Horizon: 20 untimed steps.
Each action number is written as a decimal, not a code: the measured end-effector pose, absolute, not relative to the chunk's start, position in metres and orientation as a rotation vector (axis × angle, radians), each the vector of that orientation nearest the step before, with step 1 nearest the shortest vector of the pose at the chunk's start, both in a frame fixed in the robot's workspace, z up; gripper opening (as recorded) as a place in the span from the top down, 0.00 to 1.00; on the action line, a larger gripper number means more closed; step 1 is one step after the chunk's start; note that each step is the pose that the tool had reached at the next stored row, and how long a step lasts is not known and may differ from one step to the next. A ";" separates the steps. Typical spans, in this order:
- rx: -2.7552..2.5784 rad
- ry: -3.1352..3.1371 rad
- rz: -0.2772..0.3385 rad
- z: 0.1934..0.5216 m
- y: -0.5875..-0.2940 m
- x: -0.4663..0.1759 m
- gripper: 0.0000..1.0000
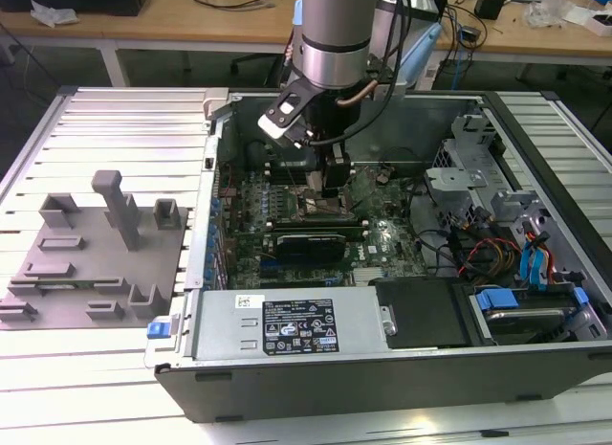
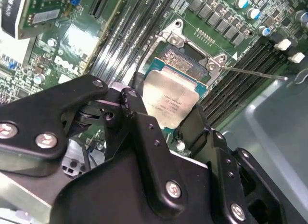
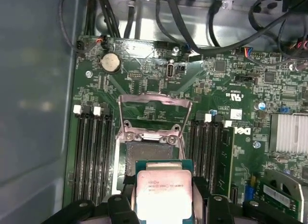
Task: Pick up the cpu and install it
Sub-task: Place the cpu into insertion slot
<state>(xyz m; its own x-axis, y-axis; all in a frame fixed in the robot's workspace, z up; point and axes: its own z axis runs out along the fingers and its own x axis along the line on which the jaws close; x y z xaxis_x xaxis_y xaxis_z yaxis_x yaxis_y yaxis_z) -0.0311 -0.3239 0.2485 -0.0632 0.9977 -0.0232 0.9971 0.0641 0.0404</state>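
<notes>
We see the end effector clamped on the cpu, its 2 fingers against opposite edges. It holds the cpu just above the open socket, whose metal frame is raised. The socket sits on the motherboard inside the open computer case. A grey tray lies on the bench at the exterior view's left.

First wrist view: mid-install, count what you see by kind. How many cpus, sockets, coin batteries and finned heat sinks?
cpu, held in the gripper: 1
socket: 1
coin battery: 1
finned heat sink: 1
Total: 4
</notes>
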 end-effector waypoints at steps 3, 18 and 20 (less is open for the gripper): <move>2.139 2.239 0.020 0.244 -0.324 -0.030 0.45; 2.148 2.213 0.000 0.220 -0.314 -0.027 0.45; 2.142 2.208 -0.012 0.216 -0.313 -0.027 0.45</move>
<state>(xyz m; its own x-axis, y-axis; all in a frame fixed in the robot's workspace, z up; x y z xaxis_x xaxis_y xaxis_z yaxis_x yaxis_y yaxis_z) -0.0272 -0.3131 0.2164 -0.0293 0.9982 -0.0521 0.9987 0.0314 0.0397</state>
